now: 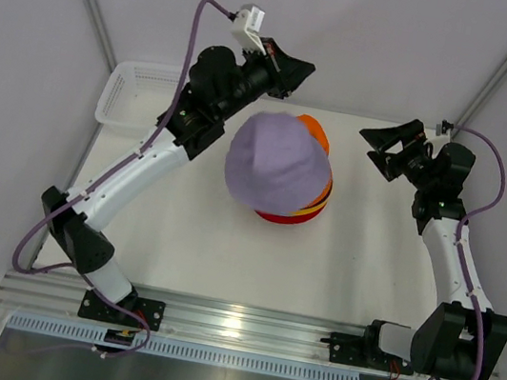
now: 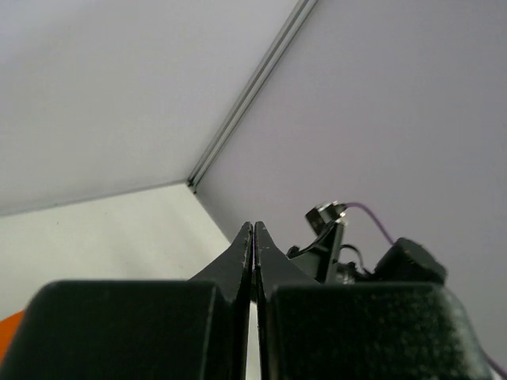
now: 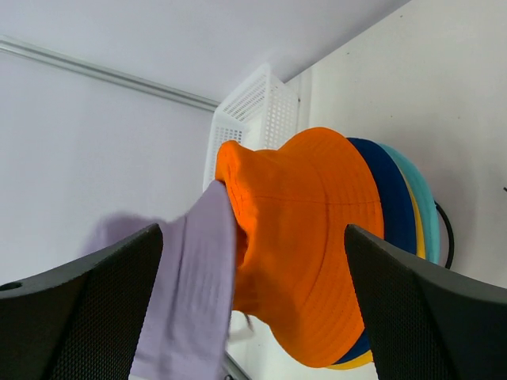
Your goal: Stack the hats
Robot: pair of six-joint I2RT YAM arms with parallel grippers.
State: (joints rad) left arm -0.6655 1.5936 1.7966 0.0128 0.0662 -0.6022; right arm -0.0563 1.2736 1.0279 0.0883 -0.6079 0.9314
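While left fingers (image 2: 234, 265) are clenched empty beyond the hats (image 1: 280, 163), released right fingers (image 3: 79, 317) face them, apart.

White table (image 1: 223, 262), matte, fills centre of top view. Metal rail (image 1: 242, 321) along btm edge of frame. Hat stack (image 1: 281, 166) approx mid-table, slightly above frame centre. Red hat (image 1: 278, 217) is lowest layer visible, brim showing at stack's lower edge. Lavender hat (image 1: 273, 155) on top. White lattice basket (image 1: 134, 94) in upper left of frame, at table's far-left corner. Prob. resting on surface, underside not visible. Basket and stack well apart, left arm seen btwn them.
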